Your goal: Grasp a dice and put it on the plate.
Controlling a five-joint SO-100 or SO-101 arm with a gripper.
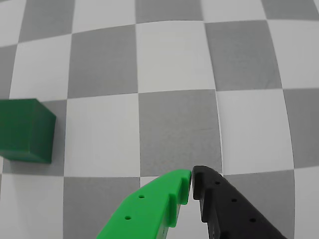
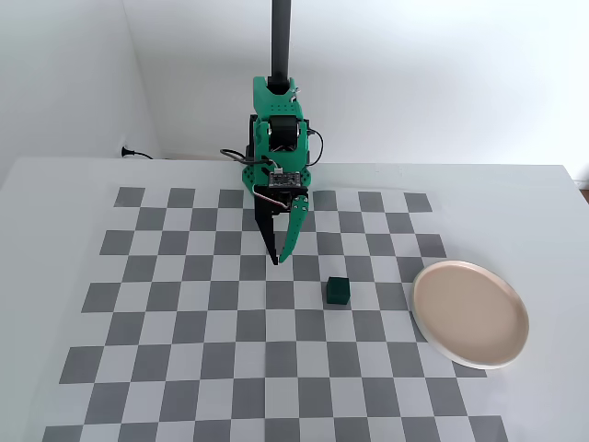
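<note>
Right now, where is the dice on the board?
In the fixed view the dice sits on the checkerboard, between the shut gripper on its left and the plate on its right, touching neither.

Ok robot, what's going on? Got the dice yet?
Hand shut, empty, above the board. Dice on the board, not grabbed. Plate empty. Nothing in the way.

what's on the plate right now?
Nothing shows on the plate in the fixed view; its whole top is bare. The dice sits apart on the checkerboard, left of it. The gripper is shut and empty. What lies under the plate is hidden.
</note>
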